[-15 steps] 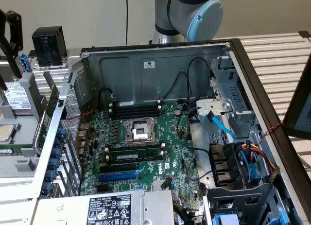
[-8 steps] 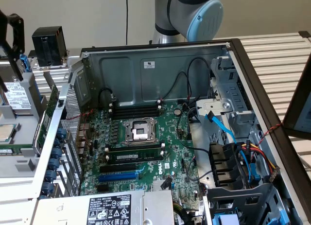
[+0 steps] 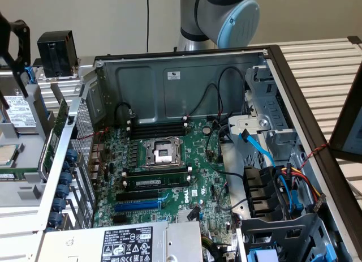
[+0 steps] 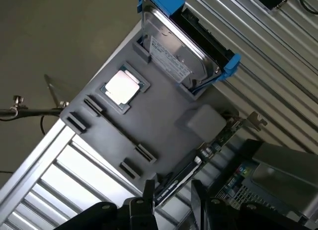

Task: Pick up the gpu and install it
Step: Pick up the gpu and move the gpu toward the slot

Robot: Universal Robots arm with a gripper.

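Slatted aluminium tabletop [image 3: 322, 64] runs under the whole setup, with a grey parts tray [image 4: 149, 125] lying on it beside an open computer case [image 3: 169, 75]. The gpu [image 4: 216, 143] stands on edge in a slot along the tray's edge nearest the case, its silver end bracket toward the tray's corner and its green board and dark side running back along that edge. The gripper [image 4: 172, 186] hangs right over the card's other end with its jaws apart. The black fingers are still in the air above the card, and they do not touch it.

Just beside the card on the tray sits a plain grey block [image 4: 206, 121]. Farther in, a processor chip [image 4: 121, 87] lies flat in a square pocket near the tray's middle. A hard drive [image 4: 174, 51] in a blue bracket [image 4: 161, 1] stands in a holder at the far edge. Several narrow slots along another edge hold nothing but one memory stick.

Inside the case the large green motherboard [image 3: 198, 137] lies flat, with a memory stick [image 3: 155, 180] seated below the processor socket. The robot arm [image 3: 226, 16] rises behind the case.
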